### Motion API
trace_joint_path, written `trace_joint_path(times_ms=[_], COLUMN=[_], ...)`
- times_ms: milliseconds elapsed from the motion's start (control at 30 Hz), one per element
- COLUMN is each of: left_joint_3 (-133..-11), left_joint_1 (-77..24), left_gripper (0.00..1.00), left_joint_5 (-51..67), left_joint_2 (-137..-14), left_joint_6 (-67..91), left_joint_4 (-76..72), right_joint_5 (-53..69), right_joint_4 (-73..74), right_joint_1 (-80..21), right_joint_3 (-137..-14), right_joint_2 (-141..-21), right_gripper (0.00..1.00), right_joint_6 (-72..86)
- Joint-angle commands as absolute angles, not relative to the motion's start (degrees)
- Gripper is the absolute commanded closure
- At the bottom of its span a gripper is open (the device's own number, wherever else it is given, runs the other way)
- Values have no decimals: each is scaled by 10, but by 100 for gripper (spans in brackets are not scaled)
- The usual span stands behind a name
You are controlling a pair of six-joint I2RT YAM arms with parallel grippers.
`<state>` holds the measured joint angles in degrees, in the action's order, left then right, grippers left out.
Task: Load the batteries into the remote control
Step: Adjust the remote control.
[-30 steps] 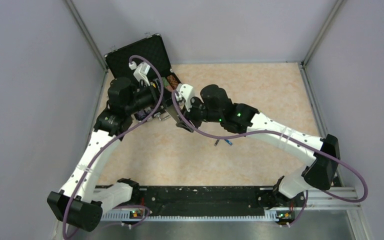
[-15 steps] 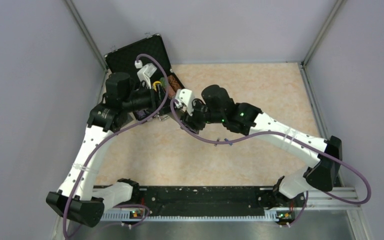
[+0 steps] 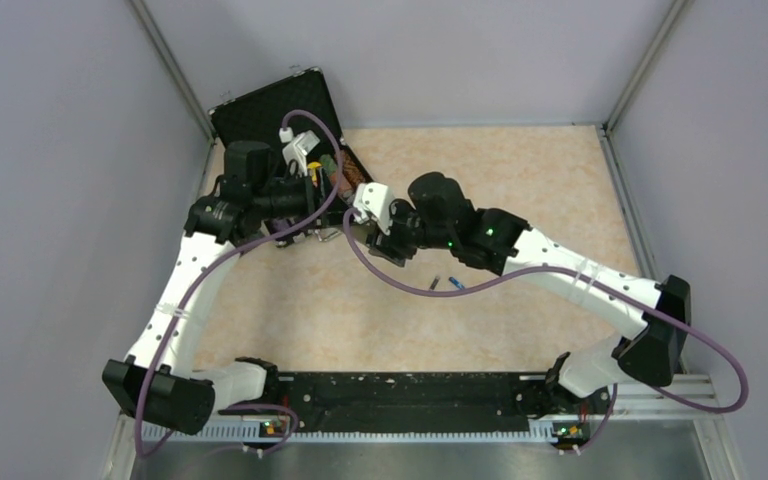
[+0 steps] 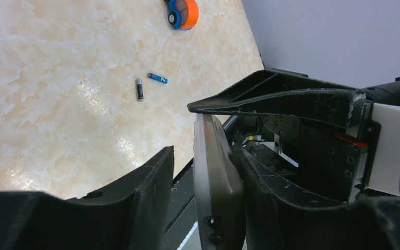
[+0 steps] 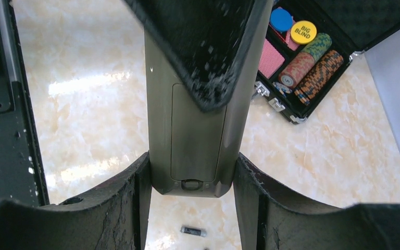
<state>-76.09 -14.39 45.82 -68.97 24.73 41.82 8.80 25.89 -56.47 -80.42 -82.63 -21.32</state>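
The remote control [image 5: 195, 130] hangs above the table with its greyish back and closed battery cover toward the right wrist camera. My right gripper [image 5: 191, 156] is shut on its two long edges. In the left wrist view the remote control [image 4: 211, 177] stands edge-on inside my left gripper [image 4: 203, 151]. It touches the right-hand finger [image 4: 271, 198], while a gap separates it from the other finger [image 4: 151, 187], so this gripper is open. The dark grey battery [image 4: 139, 89] and the blue battery [image 4: 157, 78] lie side by side on the table. From above, the batteries [image 3: 444, 284] lie just right of both grippers.
An open black case [image 3: 280, 110] with poker chips [image 5: 312, 62] sits at the back left, close behind the grippers. An orange and blue toy [image 4: 182, 11] lies farther out on the table. The purple cables of both arms loop over the work area.
The left wrist has turned a little. The right gripper has shifted slightly right with the remote. Both batteries now show clear of the right arm's cable.
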Motion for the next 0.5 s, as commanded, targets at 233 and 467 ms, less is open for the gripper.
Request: trace_joint_path(times_ms=[233,467], left_joint_3=[-782,-779], left_joint_1=[-124,-124], left_gripper=[57,99], left_joint_5=[488,507], left_joint_2=[-692,-700], left_joint_6=[257,252], left_joint_4=[409,414], right_joint_5=[71,66], right_joint_4=[227,221], right_joint_1=[-565,-565], right_joint_3=[-787,-786], right_joint_2=[-790,-792], right_gripper=[82,82], right_joint_6=[-238,-238])
